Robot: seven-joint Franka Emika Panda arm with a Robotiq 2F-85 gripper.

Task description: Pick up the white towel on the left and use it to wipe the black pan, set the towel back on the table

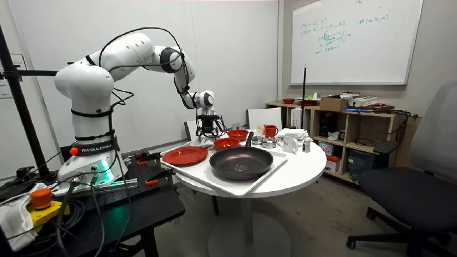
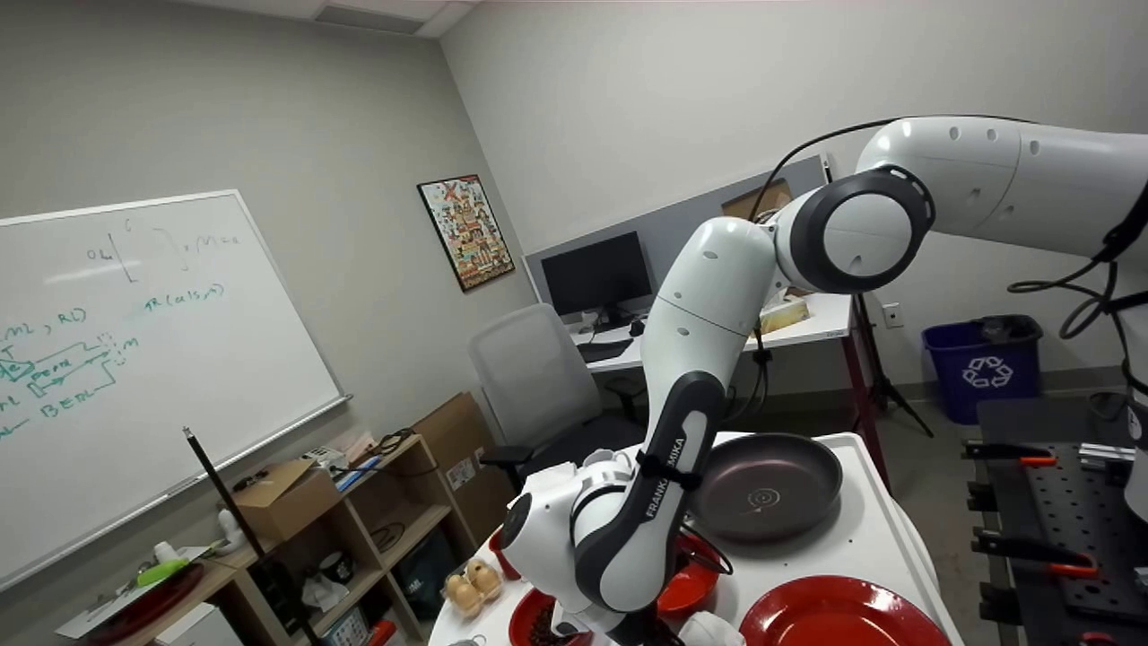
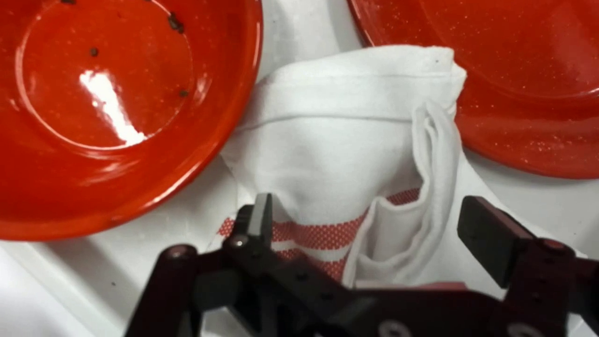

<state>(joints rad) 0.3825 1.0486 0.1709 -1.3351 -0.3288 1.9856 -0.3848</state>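
Observation:
The white towel (image 3: 327,145) with red stripes lies bunched between the red bowl and the red plate in the wrist view; a bit of it shows in both exterior views (image 1: 207,143) (image 2: 710,628). My gripper (image 3: 369,229) is open, its fingers spread on either side of the towel's folds; nothing is gripped. Whether the fingertips touch the cloth I cannot tell. In an exterior view the gripper (image 1: 210,135) points down over the tray's back. The black pan (image 1: 241,163) sits on the tray, and also shows in an exterior view (image 2: 767,493), partly behind the arm. The table (image 1: 309,171) carries the tray.
A white tray (image 1: 198,176) holds the red plate (image 1: 185,156) and red bowl (image 1: 226,143), both close to the towel. The pan's handle (image 1: 249,139) points toward the back. A white mug (image 1: 290,142), red mug (image 1: 270,131) and small containers stand behind the pan.

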